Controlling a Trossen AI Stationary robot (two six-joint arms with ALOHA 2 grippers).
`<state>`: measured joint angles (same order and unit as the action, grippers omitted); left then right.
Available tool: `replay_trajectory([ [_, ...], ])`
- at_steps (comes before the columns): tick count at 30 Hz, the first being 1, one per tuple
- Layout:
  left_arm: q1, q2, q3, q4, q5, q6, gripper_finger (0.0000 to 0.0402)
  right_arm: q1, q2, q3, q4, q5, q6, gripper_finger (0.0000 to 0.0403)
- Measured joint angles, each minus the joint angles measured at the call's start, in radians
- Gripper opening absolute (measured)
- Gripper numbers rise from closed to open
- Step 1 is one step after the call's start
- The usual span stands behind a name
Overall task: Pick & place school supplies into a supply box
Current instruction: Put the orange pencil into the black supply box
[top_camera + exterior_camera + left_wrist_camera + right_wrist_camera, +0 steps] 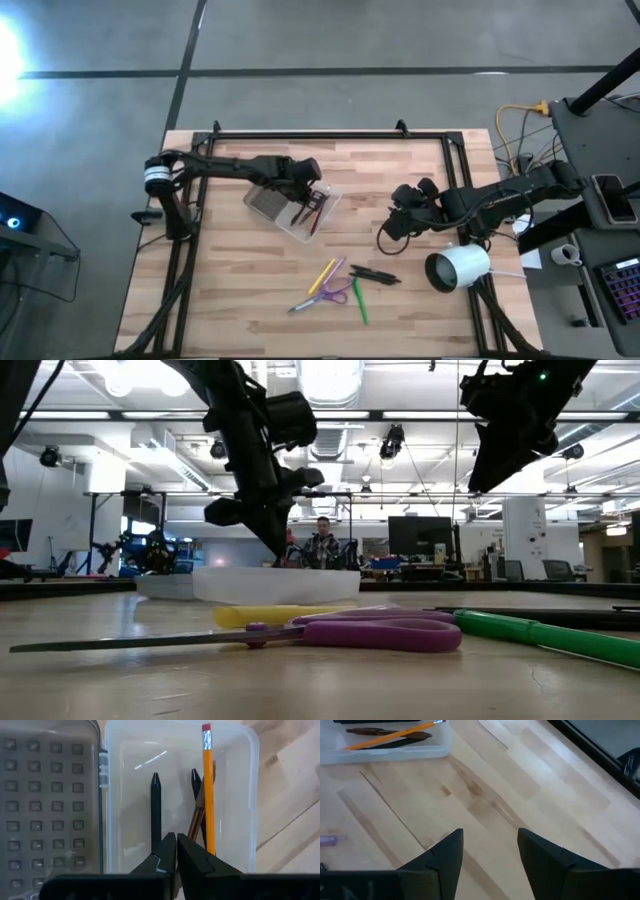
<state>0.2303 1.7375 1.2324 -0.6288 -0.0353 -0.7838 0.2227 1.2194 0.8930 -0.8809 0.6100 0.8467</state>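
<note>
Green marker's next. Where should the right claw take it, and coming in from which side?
Grip the green marker mid-barrel, from straight above, jaws across its width. It lies flat, slightly apart from the scissors, so the middle looks clear. The right claw is open; the left claw is shut over the supply box.

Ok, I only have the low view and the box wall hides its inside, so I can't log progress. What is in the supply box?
Observer: The left wrist view shows a yellow pencil and black pens lying in the supply box.
Operator: Is the left gripper carrying anything?
Observer: No, the left gripper is shut and empty, above the box.
Operator: And the right gripper?
Observer: The right gripper is open over bare wood.
Operator: What is left outside?
Observer: The high view shows the purple-handled scissors, a green marker and more.
</note>
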Motion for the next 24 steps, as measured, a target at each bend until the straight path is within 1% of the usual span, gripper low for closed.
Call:
replay_trajectory([
  [7, -0.029, -0.010, 0.021, -0.001, 0.003, 0.000, 0.0000, 0.000, 0.000, -0.014, 0.001, 0.003, 0.001, 0.0180],
  [16, -0.030, -0.010, 0.019, 0.007, 0.000, 0.000, 0.0000, 0.000, 0.000, -0.018, 0.005, -0.001, 0.011, 0.0180],
  [24, -0.040, -0.010, 0.019, 0.175, -0.001, -0.021, 0.0000, 0.000, 0.000, -0.018, 0.015, -0.003, 0.016, 0.0180],
])
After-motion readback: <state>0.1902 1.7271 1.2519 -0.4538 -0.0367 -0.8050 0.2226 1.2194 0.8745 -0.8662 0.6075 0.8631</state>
